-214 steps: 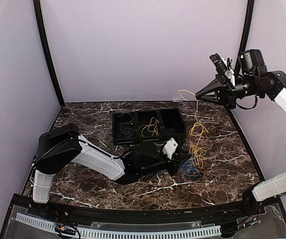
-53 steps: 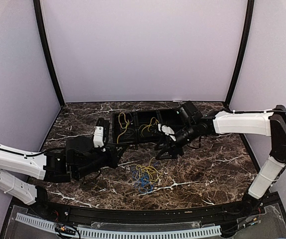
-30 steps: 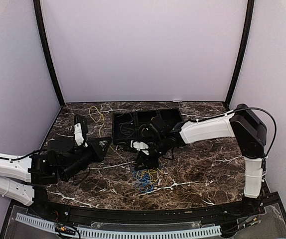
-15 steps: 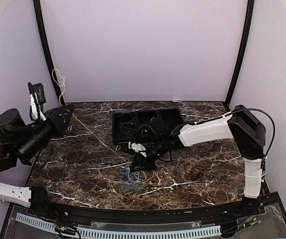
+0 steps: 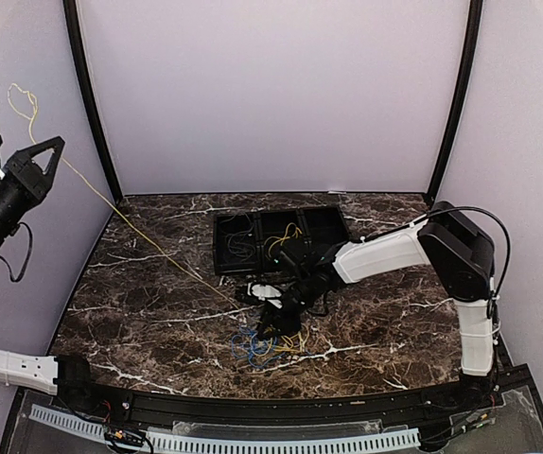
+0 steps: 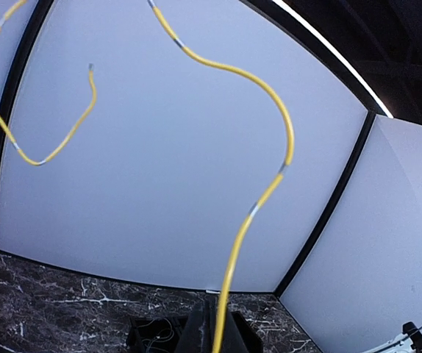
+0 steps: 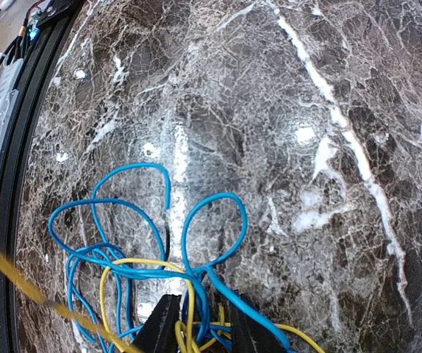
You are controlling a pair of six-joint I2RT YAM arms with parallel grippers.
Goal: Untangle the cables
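Note:
The cables are a small tangle of blue and yellow wires (image 5: 262, 342) lying on the marble near the front middle. One yellow cable (image 5: 158, 251) runs taut from the tangle up to my left gripper (image 5: 54, 149), which is raised high at the far left and shut on it. In the left wrist view this yellow cable (image 6: 270, 195) rises from the shut jaws (image 6: 212, 327) and curls overhead. My right gripper (image 5: 270, 322) is down on the tangle. In the right wrist view its jaws (image 7: 205, 327) stand apart, astride blue (image 7: 211, 220) and yellow (image 7: 190, 312) strands.
A black three-compartment tray (image 5: 218, 244) stands behind the tangle with thin wires in its compartments. The right arm (image 5: 385, 253) stretches low across the table in front of the tray. Black frame posts (image 5: 92, 104) rise at the back corners.
My left gripper has swung up and to the far left, pulling the yellow cable long and taut out of the tangle. The right gripper has come down from high at the right onto the bundle, moving left and forward.

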